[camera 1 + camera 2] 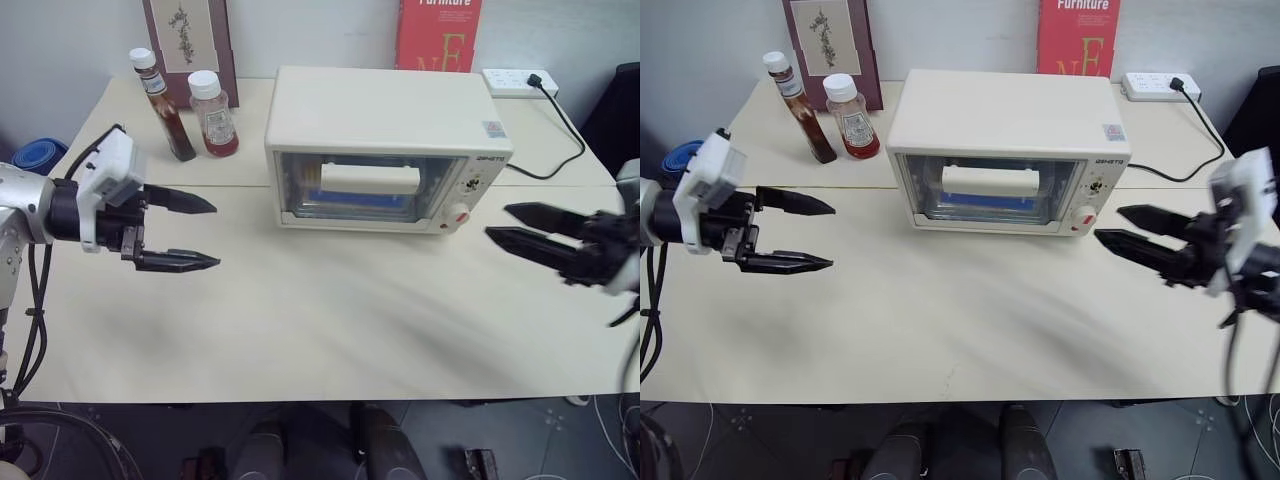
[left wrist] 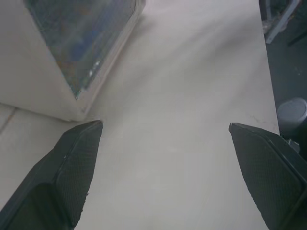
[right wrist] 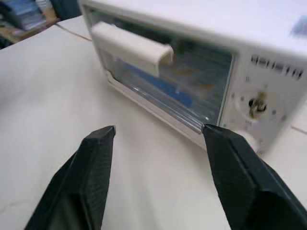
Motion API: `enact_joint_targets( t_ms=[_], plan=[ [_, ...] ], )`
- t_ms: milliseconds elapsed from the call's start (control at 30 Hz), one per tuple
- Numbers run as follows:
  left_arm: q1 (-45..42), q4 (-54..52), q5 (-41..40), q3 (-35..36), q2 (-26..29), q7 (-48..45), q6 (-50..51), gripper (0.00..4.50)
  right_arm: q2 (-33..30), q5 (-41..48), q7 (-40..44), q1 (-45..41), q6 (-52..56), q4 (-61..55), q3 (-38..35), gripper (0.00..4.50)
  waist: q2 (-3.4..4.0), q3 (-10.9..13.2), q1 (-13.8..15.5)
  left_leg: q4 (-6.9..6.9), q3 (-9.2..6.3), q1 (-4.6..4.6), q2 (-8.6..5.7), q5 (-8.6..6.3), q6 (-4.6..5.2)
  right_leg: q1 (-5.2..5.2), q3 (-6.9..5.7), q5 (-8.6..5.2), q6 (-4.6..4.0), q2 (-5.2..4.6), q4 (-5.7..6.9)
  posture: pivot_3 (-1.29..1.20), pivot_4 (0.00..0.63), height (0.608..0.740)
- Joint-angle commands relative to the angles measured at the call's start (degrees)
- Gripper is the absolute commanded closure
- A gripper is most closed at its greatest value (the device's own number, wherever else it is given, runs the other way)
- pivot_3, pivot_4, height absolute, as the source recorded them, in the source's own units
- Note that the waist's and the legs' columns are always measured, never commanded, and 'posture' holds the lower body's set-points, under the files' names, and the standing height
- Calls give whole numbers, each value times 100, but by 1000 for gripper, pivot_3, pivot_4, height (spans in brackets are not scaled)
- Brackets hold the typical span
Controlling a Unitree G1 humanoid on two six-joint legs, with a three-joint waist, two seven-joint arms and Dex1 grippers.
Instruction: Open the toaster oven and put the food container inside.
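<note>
Your toaster oven (image 1: 388, 150) sits upper centre of the frame on the bench (image 1: 330, 320), door closed, cream handle (image 3: 132, 48) across the glass. The food container (image 3: 160, 86) is inside behind the glass; you can see its blue edge and orange strips. Your left claw (image 1: 195, 232) hovers at left of frame, fingers spread wide, holding nothing. Your right claw (image 1: 510, 225) hovers at right of frame, fingers parted, nothing between them, tips pointing toward the oven's red knob (image 1: 457, 216). Two sauce bottles (image 1: 190, 110) stand upper left, beside the oven.
</note>
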Motion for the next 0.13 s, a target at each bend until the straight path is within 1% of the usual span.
enact_joint_targets(
  t_ms=[33,133],
  plan=[
    [-247,191,1,170,119,-95,-85,0,-407,152,585,182,156,166,-382,1691,-1,-1,-2,1,2,-1,-1,0,0,-1,2,0,0,-1,0,0,150,740],
    [-294,267,17,192,115,-96,-133,0,-512,7,846,320,21,245,-425,1691,-1,-1,-4,7,9,-1,-4,0,0,0,7,2,3,-3,0,0,150,740]
  ],
)
